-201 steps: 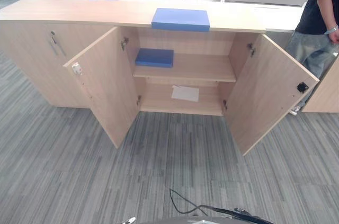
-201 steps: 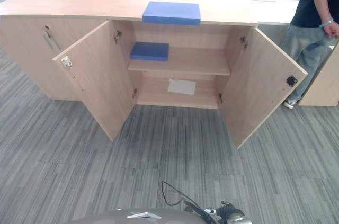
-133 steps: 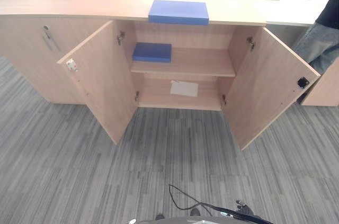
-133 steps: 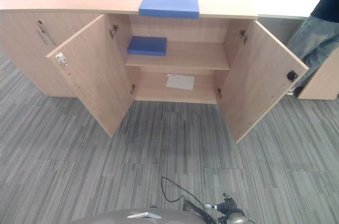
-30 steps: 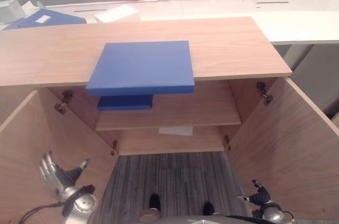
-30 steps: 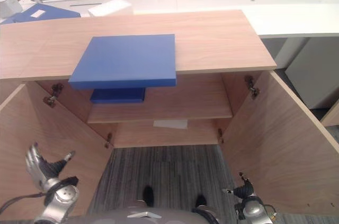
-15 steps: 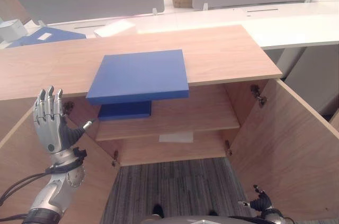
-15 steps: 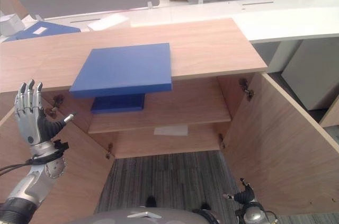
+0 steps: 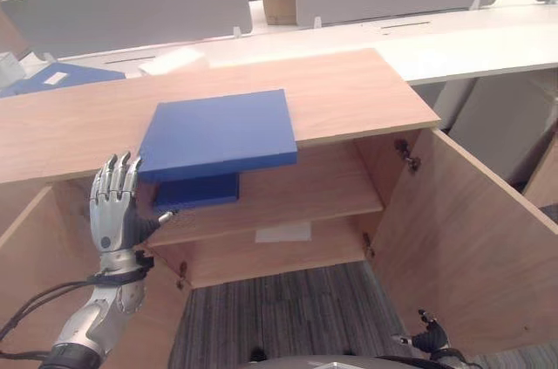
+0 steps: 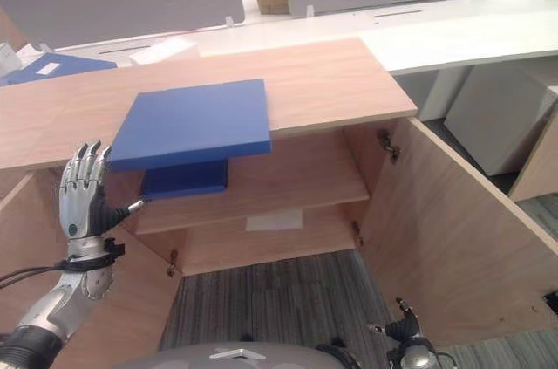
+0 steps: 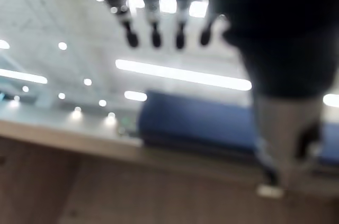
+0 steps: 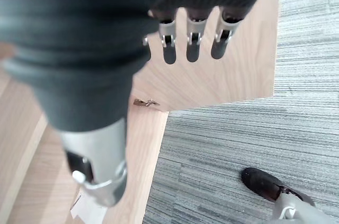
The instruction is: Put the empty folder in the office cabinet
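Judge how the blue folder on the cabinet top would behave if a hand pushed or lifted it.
The folder looks flat and box-like, so probably stiff. Its front edge overhangs the cabinet top, so a pull could tip it off. The smooth top probably lets it slide.

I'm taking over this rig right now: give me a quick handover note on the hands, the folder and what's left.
Left hand: open, fingers straight, raised beside the near left corner of the flat blue folder, not gripping it.
Right hand: low by the right cabinet door, fingers relaxed, holding nothing.
The folder lies on the light wooden cabinet top, overhanging the front edge. A second blue folder sits on the upper shelf.
Done: both doors open.
Left: grasp the top folder and place it inside.
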Tool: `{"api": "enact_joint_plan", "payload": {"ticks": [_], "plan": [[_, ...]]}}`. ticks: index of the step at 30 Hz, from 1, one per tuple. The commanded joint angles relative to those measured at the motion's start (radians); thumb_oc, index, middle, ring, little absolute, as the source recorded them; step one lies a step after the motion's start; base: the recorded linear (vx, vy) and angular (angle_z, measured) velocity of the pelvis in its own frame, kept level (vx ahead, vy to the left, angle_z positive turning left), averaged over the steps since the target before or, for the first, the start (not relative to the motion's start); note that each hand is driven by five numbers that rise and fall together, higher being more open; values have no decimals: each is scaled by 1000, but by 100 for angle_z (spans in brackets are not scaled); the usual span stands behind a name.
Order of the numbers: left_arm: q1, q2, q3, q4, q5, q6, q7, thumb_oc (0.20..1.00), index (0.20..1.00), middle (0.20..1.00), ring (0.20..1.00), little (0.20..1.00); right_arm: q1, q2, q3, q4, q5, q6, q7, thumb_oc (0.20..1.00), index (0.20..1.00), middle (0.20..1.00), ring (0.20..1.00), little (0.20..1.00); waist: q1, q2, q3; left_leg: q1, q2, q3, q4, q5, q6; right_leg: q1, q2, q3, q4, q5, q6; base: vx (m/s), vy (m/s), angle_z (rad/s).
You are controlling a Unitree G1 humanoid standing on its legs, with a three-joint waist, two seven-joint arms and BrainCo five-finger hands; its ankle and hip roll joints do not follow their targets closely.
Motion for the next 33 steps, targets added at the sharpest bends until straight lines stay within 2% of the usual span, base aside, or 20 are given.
{"api": "enact_joint_plan", "payload": {"ticks": [1, 9, 16, 17, 18, 21, 27, 29, 33], "plan": [[-159, 91, 2, 40, 27, -18, 17, 1000, 1000, 1000, 1000, 1000, -67, -3, -11, -29, 6, -23, -20, 1000, 1000, 1000, 1000, 1000, -11, -49, 41, 69, 1, 18, 1, -164, -6, 16, -66, 4, 3, -42, 59, 11, 23, -5], [-248, 88, -57, 194, 46, 5, 81, 1000, 1000, 1000, 1000, 1000, -56, -15, 4, -34, -5, -23, -16, 1000, 1000, 1000, 1000, 1000, -49, -47, 28, 87, -1, 41, 1, -171, -2, 18, -66, 25, 3, -38, 65, 19, 16, -5], [-325, 73, -94, 344, 69, 21, 66, 1000, 1000, 1000, 1000, 1000, -50, -31, 11, -40, -9, -36, -14, 1000, 1000, 1000, 1000, 1000, -77, -46, 23, 99, -4, 56, 1, -177, 1, 21, -67, 43, 3, -37, 68, 15, 33, -10], [-334, 69, -98, 369, 62, 28, 52, 705, 705, 705, 705, 705, -51, -33, 11, -37, -13, -41, -11, 1000, 1000, 1000, 1000, 1000, -82, -46, 22, 103, -4, 58, 1, -178, 2, 22, -66, 46, 3, -37, 68, 31, 38, -8], [-340, 64, -101, 393, 64, 27, 50, 200, 200, 200, 200, 200, -51, -33, 11, -33, -16, -45, -10, 1000, 1000, 1000, 1000, 1000, -84, -46, 22, 106, -5, 61, 1, -179, 3, 24, -66, 47, 3, -37, 68, 44, 41, -12], [-361, 58, -113, 451, 60, 9, 50, 200, 200, 200, 200, 200, -56, -39, 10, -26, -23, -56, -5, 1000, 1000, 1000, 1000, 1000, -92, -43, 20, 113, -7, 67, 1, -183, 5, 26, -67, 53, 3, -36, 70, 25, 25, -11], [-373, 67, -113, 458, 52, -23, 56, 200, 200, 200, 200, 200, -57, -47, 8, -33, -28, -95, -19, 1000, 1000, 1000, 1000, 1000, -94, -39, 21, 117, -11, 68, 1, -186, 7, 28, -70, 51, 3, -35, 71, 0, 0, 0], [-365, 74, -106, 423, 30, -46, 79, 200, 200, 200, 200, 200, -59, -52, 9, -64, -27, -117, -23, 1000, 1000, 1000, 1000, 1000, -91, -41, 24, 119, -12, 64, 1, -188, 9, 31, -71, 47, 3, -36, 71, 0, 0, 0], [-344, 110, -70, 305, -50, -106, 82, 200, 200, 200, 200, 200, -57, -70, 14, -170, -15, -114, -14, 1000, 1000, 1000, 1000, 1000, -80, -46, 28, 116, -12, 55, 1, -188, 11, 31, -74, 37, 3, -38, 70, 0, 0, 0]]}}
